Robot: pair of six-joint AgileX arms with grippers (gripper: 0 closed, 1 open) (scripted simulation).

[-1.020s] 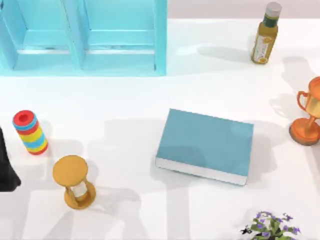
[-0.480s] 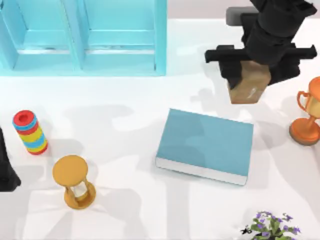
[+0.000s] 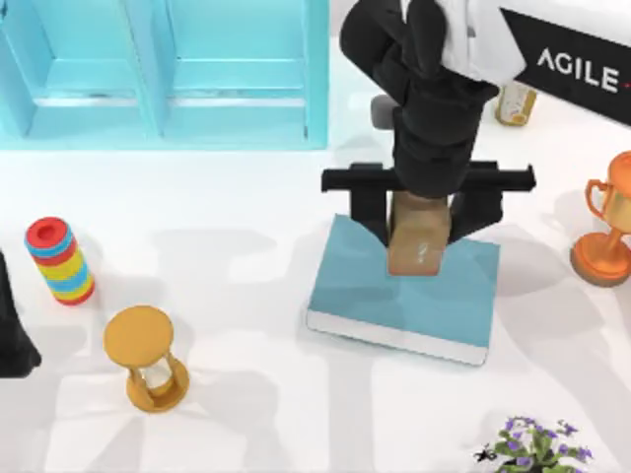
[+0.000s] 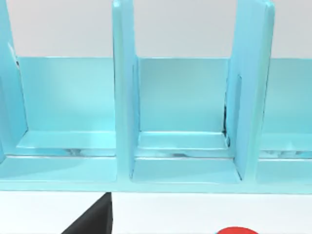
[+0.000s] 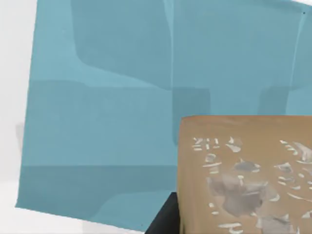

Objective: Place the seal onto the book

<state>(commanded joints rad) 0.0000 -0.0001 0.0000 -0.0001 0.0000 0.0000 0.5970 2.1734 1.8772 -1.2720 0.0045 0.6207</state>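
Observation:
The teal-blue book (image 3: pixel 434 305) lies flat a little right of the table's middle. My right gripper (image 3: pixel 419 229) hangs over the book's rear half, shut on the seal (image 3: pixel 418 248), a tan wooden block held upright with a pale mark on its face. In the right wrist view the seal (image 5: pixel 243 175) is large and close over the book cover (image 5: pixel 112 97), with a dark fingertip (image 5: pixel 163 219) beside it. Whether the seal's base touches the cover I cannot tell. My left arm (image 3: pixel 10 330) is parked at the table's left edge.
A cyan shelf unit (image 3: pixel 168 74) spans the back left. A striped ring stack (image 3: pixel 61 261) and an orange hourglass (image 3: pixel 146 357) stand at the left. At the right are an orange trophy (image 3: pixel 609 222), a bottle (image 3: pixel 515 103) and a flowering plant (image 3: pixel 537 448).
My right arm came in from the back right and moved left and toward the front, carrying the seal from beside the book to over its cover. The left arm stayed still.

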